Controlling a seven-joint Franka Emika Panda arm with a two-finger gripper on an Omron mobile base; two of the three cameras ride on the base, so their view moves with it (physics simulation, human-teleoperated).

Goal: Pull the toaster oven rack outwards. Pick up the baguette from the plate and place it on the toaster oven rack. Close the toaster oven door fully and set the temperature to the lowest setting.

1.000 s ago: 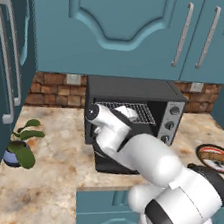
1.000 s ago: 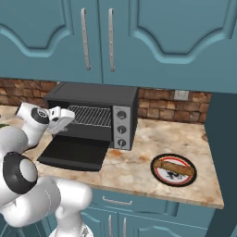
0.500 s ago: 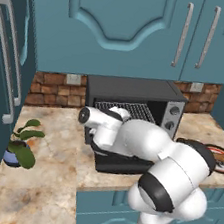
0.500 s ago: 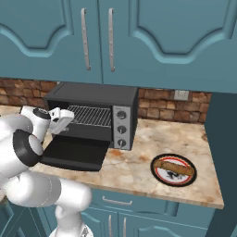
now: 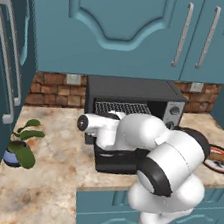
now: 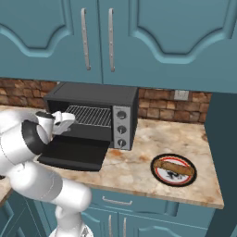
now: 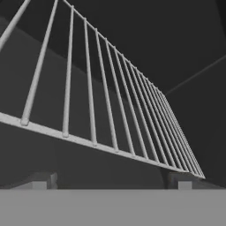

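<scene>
We've got our hand (image 7: pixel 110 184) spread wide right at the toaster oven rack's (image 7: pixel 110 110) front bar, toaster oven door (image 6: pixel 74 152) hanging open.

Toaster oven (image 6: pixel 99 99): we see a dark grey box standing on the counter against the brick wall.
Door (image 6: pixel 74 152): folded down flat, open.
Rack (image 7: pixel 106 114): silver wire bars, level inside the cavity.
Baguette (image 6: pixel 174 167): tan, lying across the plate.
Plate (image 6: pixel 159 176): red-rimmed, right of the oven.
</scene>
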